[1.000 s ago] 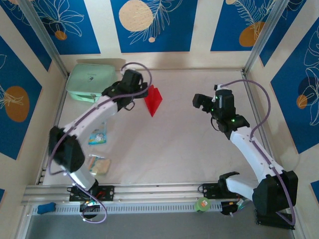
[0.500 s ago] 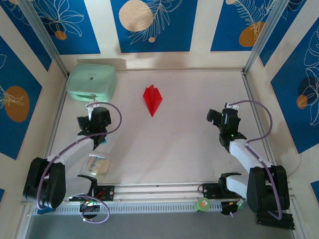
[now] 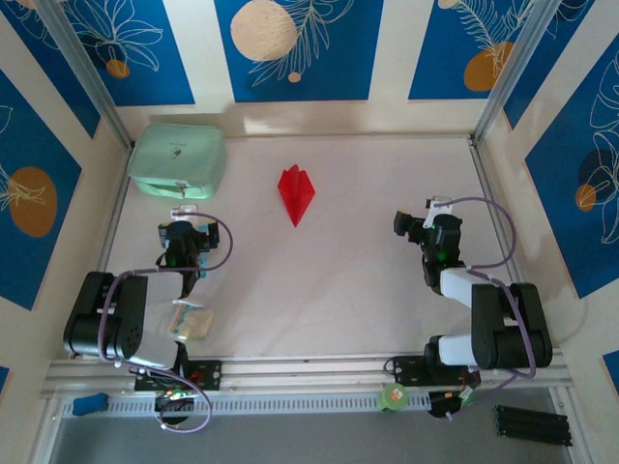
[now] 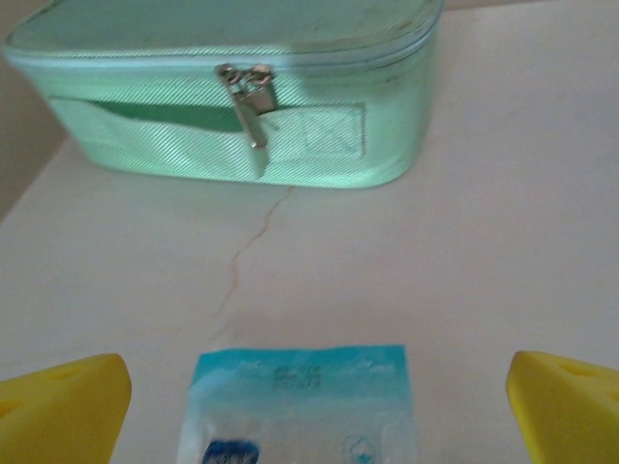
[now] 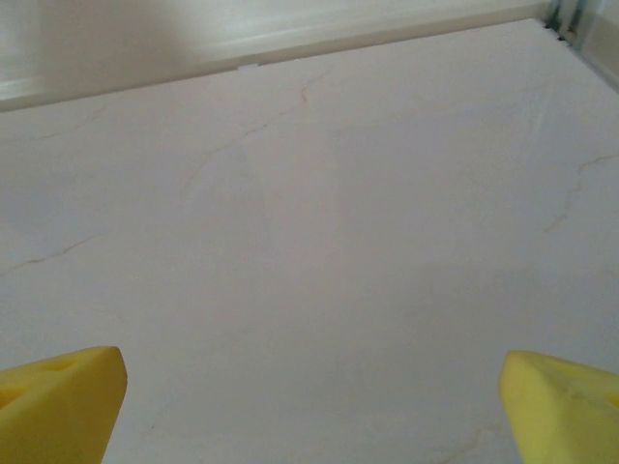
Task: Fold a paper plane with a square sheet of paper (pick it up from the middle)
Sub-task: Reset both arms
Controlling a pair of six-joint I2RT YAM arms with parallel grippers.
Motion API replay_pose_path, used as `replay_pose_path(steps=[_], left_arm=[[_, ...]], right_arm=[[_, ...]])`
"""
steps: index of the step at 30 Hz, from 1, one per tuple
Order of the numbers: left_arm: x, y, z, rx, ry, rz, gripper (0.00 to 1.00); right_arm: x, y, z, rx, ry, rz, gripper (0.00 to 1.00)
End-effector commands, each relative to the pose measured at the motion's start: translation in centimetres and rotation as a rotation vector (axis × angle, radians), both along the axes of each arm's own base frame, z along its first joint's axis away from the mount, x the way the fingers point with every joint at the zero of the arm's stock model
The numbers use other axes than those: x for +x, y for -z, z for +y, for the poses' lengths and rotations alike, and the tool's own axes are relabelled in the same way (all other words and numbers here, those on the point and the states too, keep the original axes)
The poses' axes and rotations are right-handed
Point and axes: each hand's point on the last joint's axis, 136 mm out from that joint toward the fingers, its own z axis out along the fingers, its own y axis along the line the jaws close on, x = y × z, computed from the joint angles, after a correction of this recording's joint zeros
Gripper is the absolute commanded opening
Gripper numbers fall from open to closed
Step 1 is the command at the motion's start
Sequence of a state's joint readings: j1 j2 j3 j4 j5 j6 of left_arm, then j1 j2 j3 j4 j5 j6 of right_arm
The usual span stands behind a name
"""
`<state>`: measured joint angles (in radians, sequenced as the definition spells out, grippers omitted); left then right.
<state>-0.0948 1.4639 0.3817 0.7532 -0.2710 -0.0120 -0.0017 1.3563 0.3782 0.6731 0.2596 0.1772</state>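
Observation:
The red paper lies folded as a paper plane (image 3: 296, 193), a narrow dart with its tip pointing toward the near edge, alone on the table's far middle. My left gripper (image 3: 189, 230) sits low at the left, well away from the plane, above a blue packet (image 4: 300, 406). Its yellow fingertips (image 4: 58, 411) stand wide apart with nothing between them. My right gripper (image 3: 418, 220) rests at the right, also far from the plane. In the right wrist view it (image 5: 311, 404) is open over bare table, both fingertips (image 5: 566, 406) at the frame's corners.
A mint-green zip case (image 3: 178, 160) stands at the back left, straight ahead of the left gripper (image 4: 242, 106). A pale packet (image 3: 191, 321) lies near the left arm's base. Metal frame posts and side walls bound the table (image 3: 368, 290).
Both arms have drawn back from mid-table and folded down near their bases. The left gripper left the plane's side; the plane stays where it lay.

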Motion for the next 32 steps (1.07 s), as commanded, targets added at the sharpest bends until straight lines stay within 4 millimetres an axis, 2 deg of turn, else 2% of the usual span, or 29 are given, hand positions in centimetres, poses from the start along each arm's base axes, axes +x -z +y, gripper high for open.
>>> replay_pose_path(steps=[1, 6, 10, 16, 19, 32], left_arm=[[1.0, -1.2, -1.7, -0.043, 0.134, -0.101, 0.99], [1.1, -0.2, -1.7, -0.054, 0.145, -0.088, 0.99], [1.3, -0.1, -1.7, -0.047, 0.138, -0.080, 0.99], [1.3, -0.2, -1.8, -0.045, 0.145, -0.087, 0.99], [1.2, -0.2, -2.6, -0.047, 0.193, -0.084, 1.00], [1.6, 0.1, -2.8, -0.044, 0.202, -0.055, 0.99]], right_arm=[[0.7, -0.5, 1.5, 0.003, -0.100, -0.075, 0.99], [1.4, 1.2, 2.5, -0.016, -0.146, -0.057, 0.99], [1.8, 1.5, 2.2, -0.026, -0.119, -0.019, 0.99], [1.9, 1.5, 2.2, -0.022, -0.119, -0.012, 0.99], [1.9, 1.5, 2.1, -0.023, -0.119, -0.016, 0.99], [1.9, 1.5, 2.1, -0.022, -0.118, -0.014, 0.99]])
